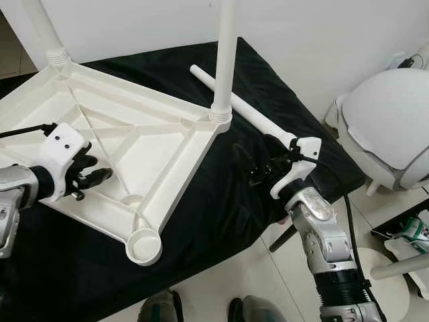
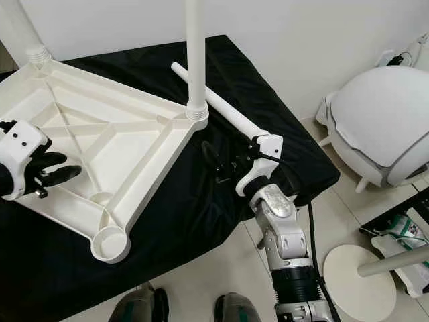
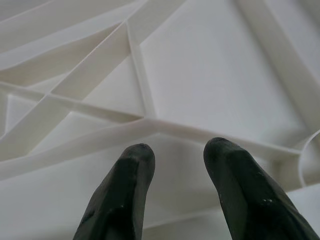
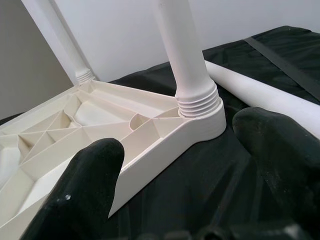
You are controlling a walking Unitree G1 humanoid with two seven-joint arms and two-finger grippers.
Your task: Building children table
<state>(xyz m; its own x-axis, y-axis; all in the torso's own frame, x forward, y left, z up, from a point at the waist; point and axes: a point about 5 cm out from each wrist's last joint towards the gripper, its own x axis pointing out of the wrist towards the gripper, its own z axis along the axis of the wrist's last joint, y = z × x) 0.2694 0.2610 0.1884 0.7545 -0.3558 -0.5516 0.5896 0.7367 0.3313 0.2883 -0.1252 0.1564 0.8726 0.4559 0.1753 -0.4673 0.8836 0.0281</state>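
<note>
A white plastic tabletop (image 1: 127,134) lies upside down on a black cloth, its ribs facing up. Two white legs stand screwed into its corners: one (image 1: 224,60) at the far right corner, one (image 1: 43,30) at the far left. A third leg (image 1: 241,107) lies loose on the cloth just right of the tabletop. The front corner socket (image 1: 143,246) holds no leg. My left gripper (image 1: 94,171) hovers open over the tabletop's ribbed underside (image 3: 165,95) near its left edge. My right gripper (image 1: 251,164) stands open over the cloth, right of the tabletop and beside the loose leg (image 4: 260,92).
The black cloth (image 1: 221,221) covers a low surface that ends at the front and right. On the tiled floor to the right sit a white rounded appliance (image 1: 392,124) and a white disc base (image 2: 358,275). My feet (image 1: 161,310) show at the bottom.
</note>
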